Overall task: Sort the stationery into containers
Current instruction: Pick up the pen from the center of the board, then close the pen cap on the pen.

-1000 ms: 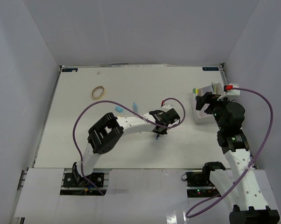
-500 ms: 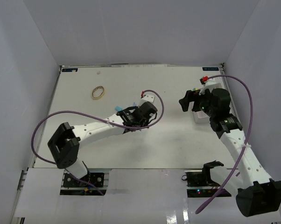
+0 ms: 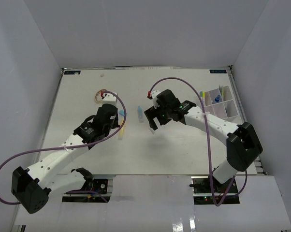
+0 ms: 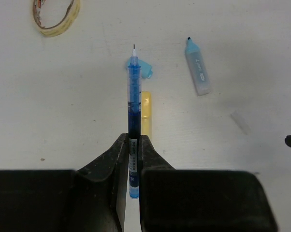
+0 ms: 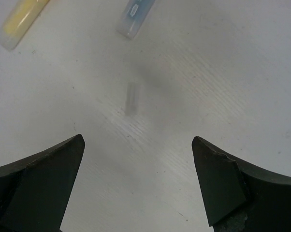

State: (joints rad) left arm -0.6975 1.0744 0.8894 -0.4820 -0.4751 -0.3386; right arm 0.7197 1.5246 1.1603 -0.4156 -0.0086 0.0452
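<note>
Your left pincer (image 4: 132,141) clamps the blue pen (image 4: 133,94) by its tail, likely for carrying to the organizer box (image 3: 223,100) at far right; your right pincer (image 5: 138,162) gapes empty.

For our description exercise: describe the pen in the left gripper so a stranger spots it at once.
On the white table, find the left gripper. Its shut jaws clamp a slim blue pen, needle-tipped, unlike the stubby yellow marker and pale-blue marker lying loose.
</note>
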